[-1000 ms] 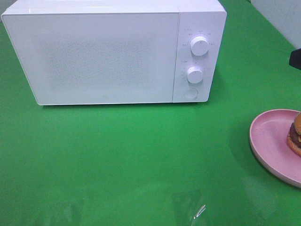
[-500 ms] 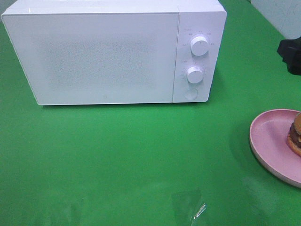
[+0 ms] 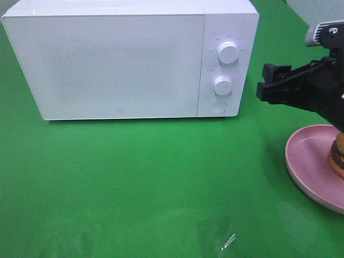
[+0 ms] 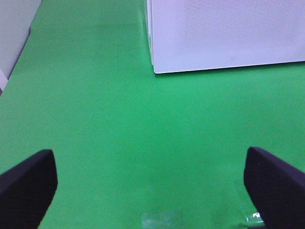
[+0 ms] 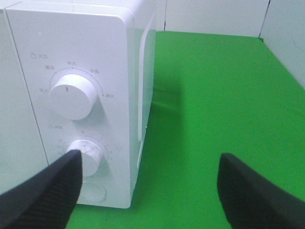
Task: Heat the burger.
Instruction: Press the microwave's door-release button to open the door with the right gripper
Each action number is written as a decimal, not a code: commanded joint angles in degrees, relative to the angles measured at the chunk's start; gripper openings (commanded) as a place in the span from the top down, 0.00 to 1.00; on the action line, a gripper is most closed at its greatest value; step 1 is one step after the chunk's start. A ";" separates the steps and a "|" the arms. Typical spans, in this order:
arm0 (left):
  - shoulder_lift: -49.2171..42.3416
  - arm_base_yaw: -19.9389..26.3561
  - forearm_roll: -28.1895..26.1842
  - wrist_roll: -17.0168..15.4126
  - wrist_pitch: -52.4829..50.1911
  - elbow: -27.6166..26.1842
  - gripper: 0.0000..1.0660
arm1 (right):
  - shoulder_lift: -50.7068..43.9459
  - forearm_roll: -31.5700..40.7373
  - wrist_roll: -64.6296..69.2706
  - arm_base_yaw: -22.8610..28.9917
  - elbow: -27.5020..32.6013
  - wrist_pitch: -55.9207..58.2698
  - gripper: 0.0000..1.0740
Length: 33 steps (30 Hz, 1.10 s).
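R gripper (image 3: 264,81) was by the microwave (image 3: 118,64), fingers wide. L gripper (image 4: 151,186) was wide too. The burger (image 3: 337,153) sat on a plate (image 3: 307,161).

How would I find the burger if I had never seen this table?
Start at the big white microwave and look right and nearer the camera to the pink plate at the picture's edge. The burger sits on it: brown, stacked layers, not flat and pink.
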 commanded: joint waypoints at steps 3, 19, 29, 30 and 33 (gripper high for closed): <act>-1.32 -0.40 -0.29 -0.06 0.17 0.11 0.06 | 5.39 9.91 -2.01 9.11 0.06 -10.54 0.30; -1.32 -0.40 -0.29 -0.06 0.17 0.11 0.06 | 15.30 13.29 4.81 20.17 0.06 -14.67 0.33; -1.32 -0.40 -0.29 -0.06 0.17 0.11 0.06 | 15.47 14.27 26.81 20.17 0.06 -14.09 0.63; -1.32 -0.40 -0.29 -0.06 0.17 0.11 0.06 | 15.47 14.27 34.43 20.17 0.06 -14.09 0.73; -1.32 -0.40 -0.29 -0.06 0.17 0.11 0.06 | 15.47 13.98 53.80 20.17 0.06 -13.87 0.91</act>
